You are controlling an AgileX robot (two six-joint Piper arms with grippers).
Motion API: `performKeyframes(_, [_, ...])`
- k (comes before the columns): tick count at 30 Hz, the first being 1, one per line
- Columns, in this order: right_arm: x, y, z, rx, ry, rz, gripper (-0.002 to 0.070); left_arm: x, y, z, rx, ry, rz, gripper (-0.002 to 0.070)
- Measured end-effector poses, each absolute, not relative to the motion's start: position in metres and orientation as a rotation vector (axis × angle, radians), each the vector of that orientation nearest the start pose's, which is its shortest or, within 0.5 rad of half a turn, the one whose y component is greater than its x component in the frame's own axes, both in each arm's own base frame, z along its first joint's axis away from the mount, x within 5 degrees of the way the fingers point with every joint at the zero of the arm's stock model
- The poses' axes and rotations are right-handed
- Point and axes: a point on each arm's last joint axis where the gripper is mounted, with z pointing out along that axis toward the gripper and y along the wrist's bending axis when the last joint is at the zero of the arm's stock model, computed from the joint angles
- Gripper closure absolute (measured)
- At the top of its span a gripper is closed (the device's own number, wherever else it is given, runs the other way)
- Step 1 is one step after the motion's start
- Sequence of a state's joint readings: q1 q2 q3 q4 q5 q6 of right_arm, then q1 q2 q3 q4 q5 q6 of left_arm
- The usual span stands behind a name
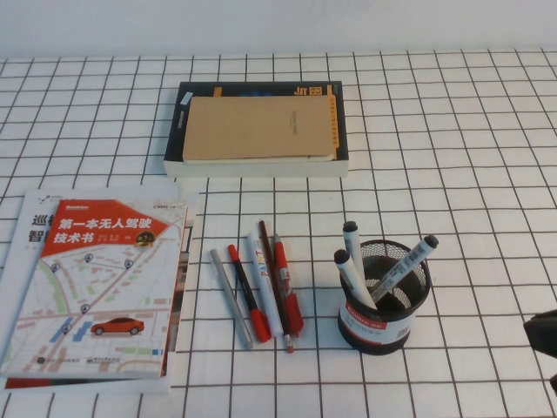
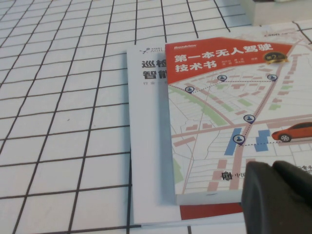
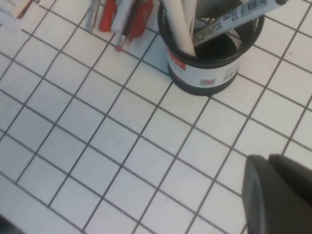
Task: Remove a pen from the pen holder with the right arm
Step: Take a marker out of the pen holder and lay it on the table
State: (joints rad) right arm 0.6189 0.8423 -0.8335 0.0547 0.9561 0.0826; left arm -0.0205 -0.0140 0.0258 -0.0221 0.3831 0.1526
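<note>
A black mesh pen holder (image 1: 384, 300) stands at the front right of the table with three black-capped grey pens (image 1: 404, 266) leaning in it. The right wrist view shows the same holder (image 3: 204, 73) and its pens (image 3: 233, 18). My right gripper (image 1: 543, 336) sits at the table's right edge, well to the right of the holder, shut and empty (image 3: 269, 158). My left gripper (image 2: 272, 165) is shut with nothing in it, in front of the red-and-map book (image 2: 229, 97); it does not show in the high view.
Several loose red, white and grey pens (image 1: 259, 292) lie just left of the holder. Two stacked books (image 1: 100, 287) lie at front left. A tan book on a black one (image 1: 258, 129) sits at the back centre.
</note>
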Motion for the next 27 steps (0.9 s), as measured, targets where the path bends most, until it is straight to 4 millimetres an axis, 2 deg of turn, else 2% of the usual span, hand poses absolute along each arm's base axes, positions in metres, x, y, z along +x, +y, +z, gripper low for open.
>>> performKeyframes(6, [0.128, 0.092, 0.302, -0.617, 2.271, 0.356, 0.0692, 0.052, -0.002, 0.171, 0.149, 1.873, 0.069, 0.0679])
performKeyframes(11, [0.129, 0.072, 0.273, -0.489, 2.147, 0.314, 0.0692, 0.052, -0.002, 0.171, 0.149, 1.873, 0.069, 0.0679])
performKeyframes(19, [0.1, 0.022, 0.22, -0.159, 1.876, 0.186, 0.0692, 0.052, -0.002, 0.171, 0.149, 1.873, 0.069, 0.0679])
performKeyframes(24, [0.077, 0.007, 0.198, -0.036, 1.715, 0.107, 0.0692, 0.052, -0.002, 0.171, 0.149, 1.873, 0.069, 0.0679])
performKeyframes(27, [0.068, 0.003, 0.196, 0.001, 1.65, 0.077, 0.0692, 0.052, -0.002, 0.171, 0.149, 1.873, 0.069, 0.0679])
